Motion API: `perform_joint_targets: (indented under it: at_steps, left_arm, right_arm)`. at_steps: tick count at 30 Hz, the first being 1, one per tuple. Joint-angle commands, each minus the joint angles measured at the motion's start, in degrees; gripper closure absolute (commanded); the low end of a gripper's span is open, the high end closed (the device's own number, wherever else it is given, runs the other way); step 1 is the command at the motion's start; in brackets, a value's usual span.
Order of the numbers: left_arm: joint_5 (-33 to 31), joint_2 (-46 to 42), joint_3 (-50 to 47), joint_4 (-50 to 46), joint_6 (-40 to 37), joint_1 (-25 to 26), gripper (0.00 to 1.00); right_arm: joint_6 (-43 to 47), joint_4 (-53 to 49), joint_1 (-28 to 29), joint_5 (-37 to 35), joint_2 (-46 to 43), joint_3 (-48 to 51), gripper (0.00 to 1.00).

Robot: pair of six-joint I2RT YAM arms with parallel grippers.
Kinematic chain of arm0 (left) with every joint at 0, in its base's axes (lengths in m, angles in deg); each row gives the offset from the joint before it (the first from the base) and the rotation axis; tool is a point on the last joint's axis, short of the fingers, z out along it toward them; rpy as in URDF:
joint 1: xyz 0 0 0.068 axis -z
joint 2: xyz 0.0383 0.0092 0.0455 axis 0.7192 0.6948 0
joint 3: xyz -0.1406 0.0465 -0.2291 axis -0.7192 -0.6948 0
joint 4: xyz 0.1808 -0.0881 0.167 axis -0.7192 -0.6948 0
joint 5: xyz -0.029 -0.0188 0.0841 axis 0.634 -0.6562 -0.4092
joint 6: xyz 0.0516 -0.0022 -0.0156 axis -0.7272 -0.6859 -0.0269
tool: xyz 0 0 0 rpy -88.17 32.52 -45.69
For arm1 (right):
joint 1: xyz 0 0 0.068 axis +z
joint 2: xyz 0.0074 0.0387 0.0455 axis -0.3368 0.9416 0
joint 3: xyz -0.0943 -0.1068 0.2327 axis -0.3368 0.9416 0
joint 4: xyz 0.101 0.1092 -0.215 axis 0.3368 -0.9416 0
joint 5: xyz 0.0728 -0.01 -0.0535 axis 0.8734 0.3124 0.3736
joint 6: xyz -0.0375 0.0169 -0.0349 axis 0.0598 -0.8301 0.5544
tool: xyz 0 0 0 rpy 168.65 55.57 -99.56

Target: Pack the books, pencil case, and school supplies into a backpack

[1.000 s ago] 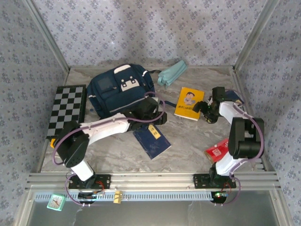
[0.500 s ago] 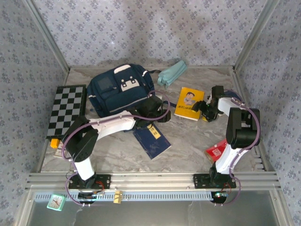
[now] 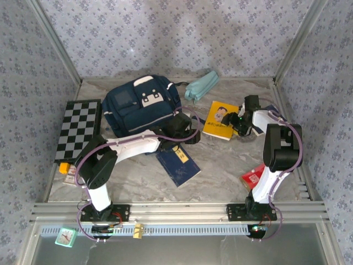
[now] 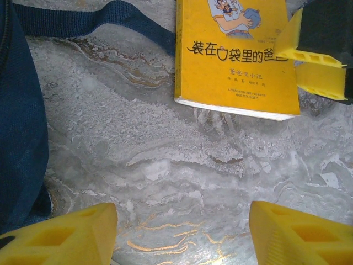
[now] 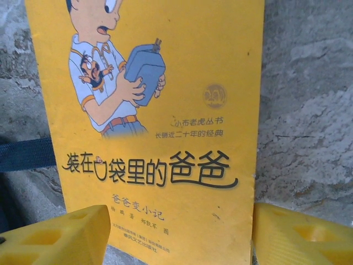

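top external: a grey marbled table enclosed by patterned wallpaper walls. the navy backpack lies far left. the teal pencil case slants just beside it at the far edge. a navy book lies mid-table. the red packet lies near right, partly hidden by the right arm. the yellow book lies flat right of centre, its long axis running far to near, cartoon end farthest.

left wrist: the left gripper has its jaws spread wide over bare marble, grasping nothing. the yellow book is cut off at the top and the backpack is cropped at the left.

right wrist: the right gripper has its jaws released, with a finger on each side of the yellow book's near end. the book's far end is cut off.
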Motion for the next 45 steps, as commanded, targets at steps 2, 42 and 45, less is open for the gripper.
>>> perform_joint_targets:
  at_steps: [2, 42, 45]
  left_arm:
    - [-1.0, -0.1, 1.0, 0.0, -0.6, 0.3, 0.35]
    - [-0.7, -5.9, -1.0, 0.2, 0.0, 0.3, 0.31]
    - [-0.4, -6.8, -1.0, -0.7, 0.3, 0.2, 0.31]
  right_arm:
    - [0.8, 0.2, -0.2, 3.4, -1.4, -1.5, 0.33]
    - [0.9, -0.7, -0.6, 11.8, -15.4, 13.7, 1.00]
    - [3.0, -5.6, -0.6, 11.7, -20.0, 17.6, 1.00]
